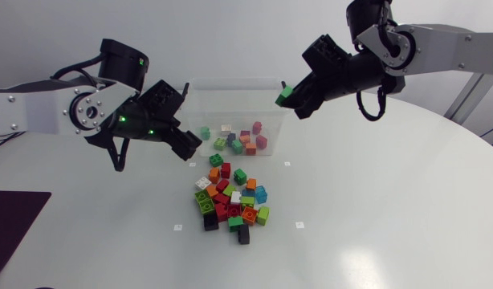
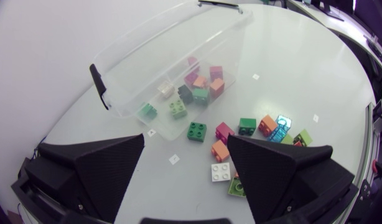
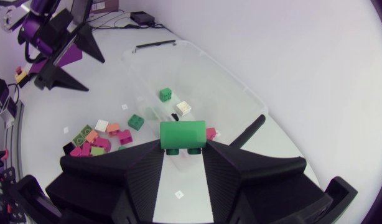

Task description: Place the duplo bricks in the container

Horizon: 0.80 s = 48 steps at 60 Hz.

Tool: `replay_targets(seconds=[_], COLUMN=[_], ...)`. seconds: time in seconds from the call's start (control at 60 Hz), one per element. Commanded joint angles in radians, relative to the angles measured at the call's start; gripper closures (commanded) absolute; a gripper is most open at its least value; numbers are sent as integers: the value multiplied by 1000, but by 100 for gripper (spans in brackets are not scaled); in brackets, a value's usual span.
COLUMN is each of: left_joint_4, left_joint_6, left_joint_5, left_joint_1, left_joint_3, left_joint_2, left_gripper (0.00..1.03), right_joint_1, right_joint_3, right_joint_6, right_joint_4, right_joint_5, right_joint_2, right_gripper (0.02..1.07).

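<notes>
Head view: the left arm comes in from the left, and its left claw [image 1: 185, 144] hangs just beside the near left corner of the clear container [image 1: 200, 96]. The right claw [image 1: 288, 96] is at the container's right end and grips a green brick [image 1: 284, 94] at its tip, above the rim. Several bricks lie inside the container. A pile of bricks [image 1: 231, 202] sits on the white bench [image 1: 391, 201] just in front of it.

Left wrist view: the left claw [image 2: 185, 163] stands wide apart with nothing held. The container [image 2: 135, 46] lies ahead of it, tilted across the view, with a handful of bricks on its floor. A dark green brick [image 2: 196, 130] sits on the bench just outside the container wall, ahead of the gap between the fingers. The pile of bricks [image 2: 265, 127] lies ahead of one finger, partly hidden by it.

Right wrist view: the right claw [image 3: 182, 152] is clamped on the green brick [image 3: 182, 133] from both sides. The container [image 3: 231, 84] lies below and ahead of it. The pile of bricks [image 3: 99, 138] lies on the bench beside the container.
</notes>
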Motion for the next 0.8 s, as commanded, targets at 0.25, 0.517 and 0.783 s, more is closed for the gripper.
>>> replay_targets(seconds=[0.25, 0.517, 0.783], left_joint_4=[2, 79, 114], left_joint_6=[143, 183, 196], left_joint_5=[7, 16, 16], left_joint_1=[33, 62, 56], left_joint_3=[-77, -95, -117], left_joint_2=[148, 263, 320], left_gripper=[12, 12, 12], right_joint_1=[28, 66, 69], right_joint_3=[143, 232, 318], right_joint_6=[117, 152, 187], right_joint_4=[30, 37, 14], right_joint_5=[19, 69, 86], right_joint_2=[143, 222, 304], right_gripper=[78, 78, 30])
